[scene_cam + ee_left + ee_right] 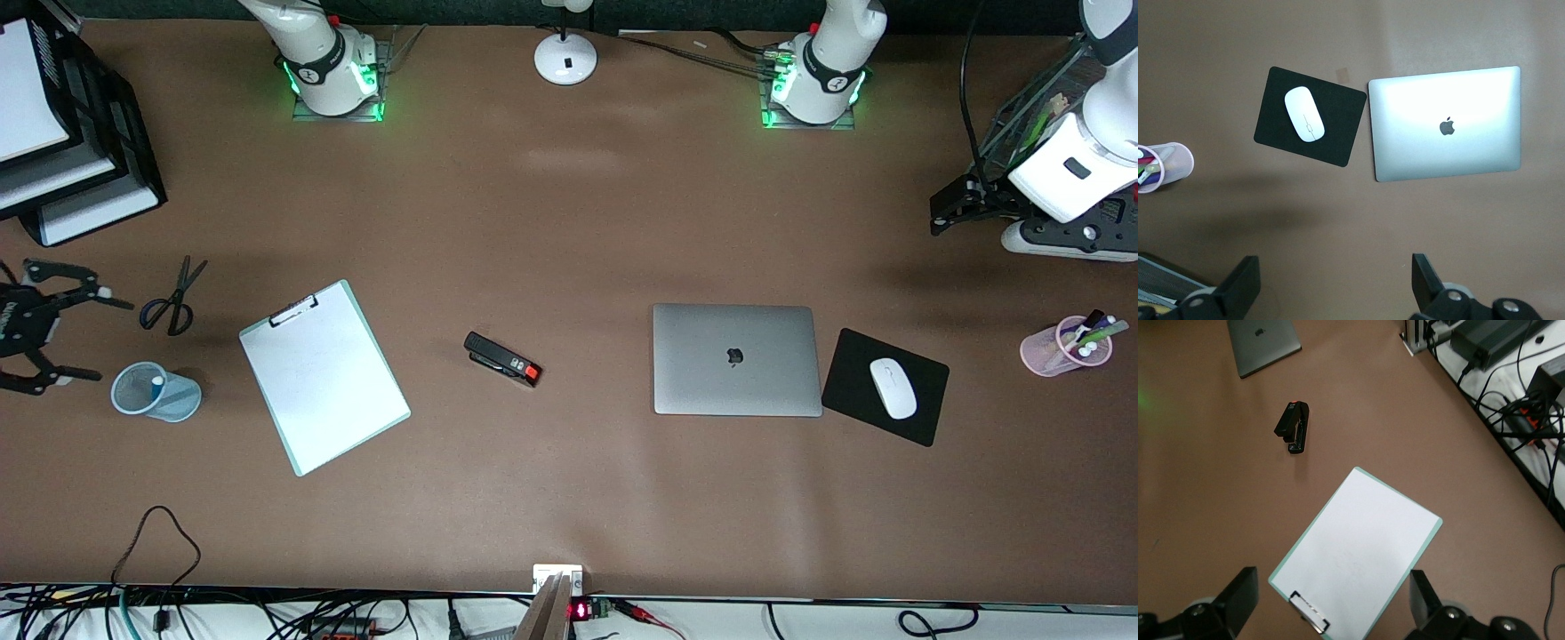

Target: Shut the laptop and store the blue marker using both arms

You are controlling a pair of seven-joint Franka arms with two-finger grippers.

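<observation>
Brown bench (569, 222): laptop (736, 359) lid down, flat, mid-bench toward left arm's end. Blue marker appears tip-up in blue cup (153, 392) near right arm's edge. Right gripper (36, 329) beside cup, wide, empty; left gripper (956, 209) wide, empty

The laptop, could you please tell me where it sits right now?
In the front view the laptop lies closed, lid up, toward the left arm's end of the table, between the black stapler and the mouse pad.
</observation>
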